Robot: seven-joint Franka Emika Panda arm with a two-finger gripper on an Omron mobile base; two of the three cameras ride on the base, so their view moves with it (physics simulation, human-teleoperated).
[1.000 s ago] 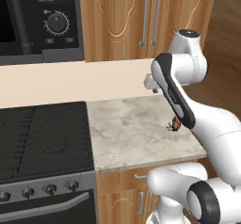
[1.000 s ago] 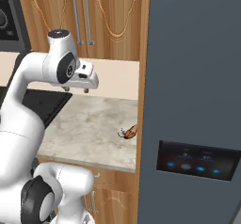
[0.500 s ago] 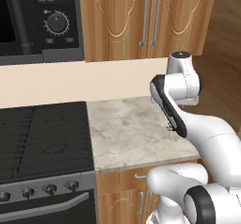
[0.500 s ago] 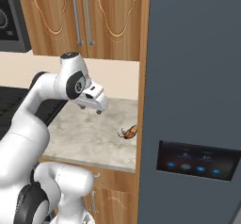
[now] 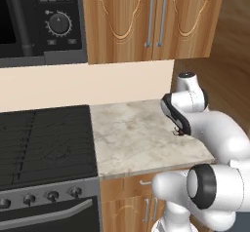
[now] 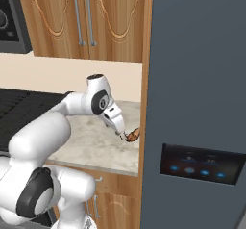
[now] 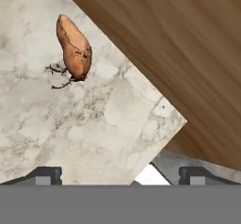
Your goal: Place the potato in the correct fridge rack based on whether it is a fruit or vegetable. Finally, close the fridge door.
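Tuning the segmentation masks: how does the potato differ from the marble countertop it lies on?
The potato is orange-brown with thin dark rootlets at one end; the marble countertop is pale grey-white with darker veining. The potato is a small, rounded, elongated lump; the countertop is a broad flat slab with straight edges. The potato lies near the countertop's edge by the wood panel. Both have mottled surfaces.

- A home kitchen, rendered.
- A black stove (image 5: 44,143) with knobs sits left of the claw (image 6: 121,134).
- Wooden cabinets (image 5: 151,21) hang above a marble tabletop (image 5: 136,138).
- A slate-grey fridge (image 6: 197,79) stands right.
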